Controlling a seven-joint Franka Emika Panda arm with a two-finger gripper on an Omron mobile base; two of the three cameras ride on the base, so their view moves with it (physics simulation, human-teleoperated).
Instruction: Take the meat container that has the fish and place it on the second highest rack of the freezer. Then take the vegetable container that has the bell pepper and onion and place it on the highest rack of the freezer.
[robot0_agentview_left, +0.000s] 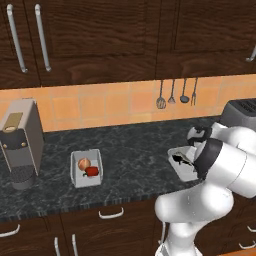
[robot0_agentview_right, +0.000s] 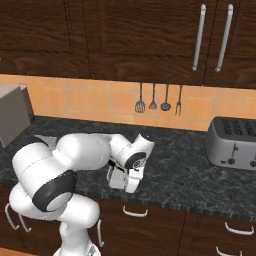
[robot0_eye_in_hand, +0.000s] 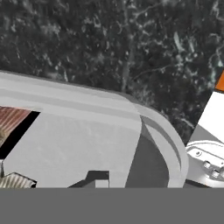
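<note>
The first half of the task is in hand: the arm is bent down over the meat container (robot0_agentview_left: 183, 165), a pale shallow tray near the front edge of the tabletop (robot0_agentview_left: 130, 150) toward its right end, with the dark fish (robot0_agentview_left: 180, 159) lying inside it. The gripper (robot0_agentview_right: 125, 181) hangs at the tray's rim; in the hand view the tray's curved grey wall (robot0_eye_in_hand: 131, 113) sits right under the camera, with a ribbed brownish shape at the far left that is too cropped to name. Whether the jaws have actually clamped on the rim I cannot tell, since the fingertips are barely visible (the wrist hides them from both base cameras). The vegetable container (robot0_agentview_left: 87, 168), holding the onion (robot0_agentview_left: 84, 163) and the red bell pepper (robot0_agentview_left: 92, 171), stands well apart toward the left, near the coffee machine (robot0_agentview_left: 21, 142), and is untouched. A toaster (robot0_agentview_right: 234, 142) sits at the right end by the wall. Judging from this, the next move calls for a firm hold on the rim, then a level lift so the fish does not slide, and a drive toward the freezer for the second highest rack.
</note>
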